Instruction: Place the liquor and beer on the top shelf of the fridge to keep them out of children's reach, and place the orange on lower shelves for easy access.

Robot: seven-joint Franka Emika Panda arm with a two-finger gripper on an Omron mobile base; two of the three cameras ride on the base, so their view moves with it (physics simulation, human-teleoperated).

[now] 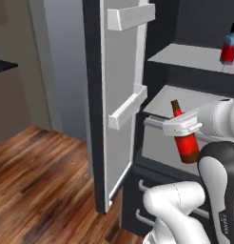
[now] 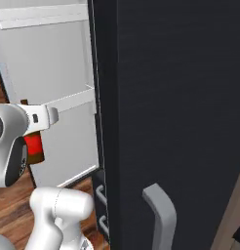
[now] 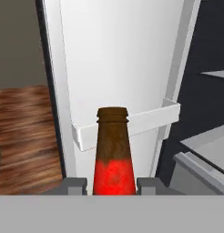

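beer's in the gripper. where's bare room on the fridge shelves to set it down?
The pale-grey top shelf is bare left of the squat red-and-blue liquor bottle at the view's right edge. The shelf below looks clear, but the gripper holding the slim brown beer bottle crowds its front edge.

no readable text anywhere; the beer's [image 1: 186,143] red label shows no lettering.
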